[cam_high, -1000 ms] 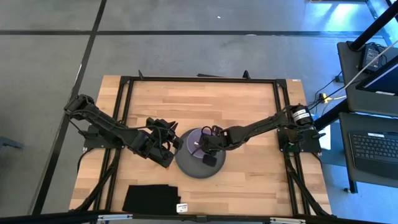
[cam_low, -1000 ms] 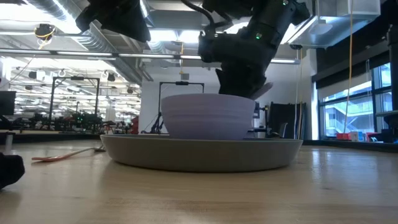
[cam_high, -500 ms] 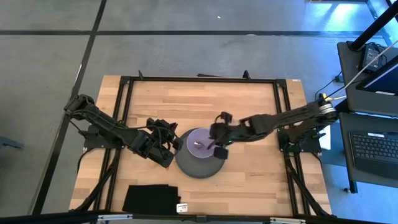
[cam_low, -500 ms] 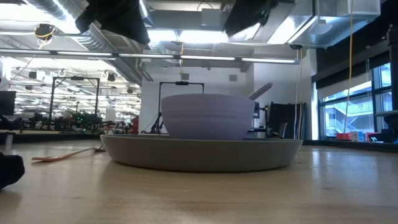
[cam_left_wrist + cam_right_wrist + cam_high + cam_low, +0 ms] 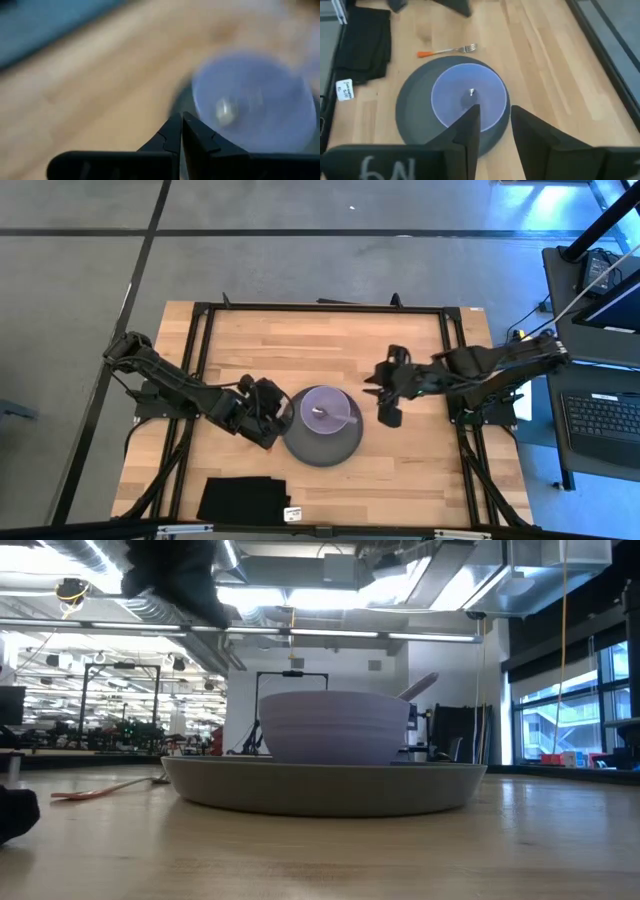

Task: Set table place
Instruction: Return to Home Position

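A dark grey round plate (image 5: pixel 318 450) lies on the table and carries a lilac bowl (image 5: pixel 330 412). A spoon lies in the bowl (image 5: pixel 471 93); its lilac handle (image 5: pixel 418 686) leans on the bowl's rim. An orange-handled fork (image 5: pixel 447 50) lies flat on the table left of the plate, and also shows in the low view (image 5: pixel 105 790). My left gripper (image 5: pixel 181 119) is shut and empty, hovering by the plate's left edge (image 5: pixel 272 416). My right gripper (image 5: pixel 495 122) is open and empty, raised to the right of the plate (image 5: pixel 380 398).
A folded black cloth (image 5: pixel 243 500) lies at the table's near edge, with a small white tag (image 5: pixel 292 514) beside it. The black rail frame (image 5: pixel 320 308) runs around the tabletop. Bare wood shows at the far side (image 5: pixel 320 345).
My right gripper has left the spoon in the bowl, risen, and drawn back toward the table's right edge. The spoon stays in the bowl with its handle on the rim. My left gripper has shifted slightly toward the plate.
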`<action>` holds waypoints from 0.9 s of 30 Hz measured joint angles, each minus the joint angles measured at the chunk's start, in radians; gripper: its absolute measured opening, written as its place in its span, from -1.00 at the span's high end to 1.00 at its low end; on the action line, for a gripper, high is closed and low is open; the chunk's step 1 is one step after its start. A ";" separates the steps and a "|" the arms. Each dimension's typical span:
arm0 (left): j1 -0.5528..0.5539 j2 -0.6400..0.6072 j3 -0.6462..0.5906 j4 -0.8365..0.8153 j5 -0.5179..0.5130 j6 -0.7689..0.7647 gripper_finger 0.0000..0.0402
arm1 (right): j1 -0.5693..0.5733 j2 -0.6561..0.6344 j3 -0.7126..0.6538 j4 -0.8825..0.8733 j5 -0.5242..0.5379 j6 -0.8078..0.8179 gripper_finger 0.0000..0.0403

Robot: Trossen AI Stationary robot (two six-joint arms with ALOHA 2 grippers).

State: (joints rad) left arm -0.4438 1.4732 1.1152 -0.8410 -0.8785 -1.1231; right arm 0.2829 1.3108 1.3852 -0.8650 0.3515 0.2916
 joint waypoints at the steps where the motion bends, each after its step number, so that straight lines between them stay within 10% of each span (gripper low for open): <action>1: -0.002 0.003 0.000 0.032 -0.056 0.013 0.96 | 0.006 -0.021 -0.010 -0.003 -0.007 -0.006 0.44; 7: -0.012 -0.035 -0.001 0.368 -0.153 0.389 0.90 | 0.086 -0.205 -0.093 0.006 -0.008 0.044 0.44; 16: 0.039 -0.243 0.000 0.790 0.705 0.823 0.79 | 0.173 -0.570 -0.486 0.309 0.014 0.047 0.44; 27: -0.048 -0.344 -0.001 0.733 0.803 0.900 0.70 | 0.173 -0.919 -0.905 0.533 0.015 0.149 0.44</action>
State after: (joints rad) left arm -0.4915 1.1295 1.1145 -0.1084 -0.0756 -0.2233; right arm 0.4561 0.3918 0.4802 -0.3322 0.3660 0.4402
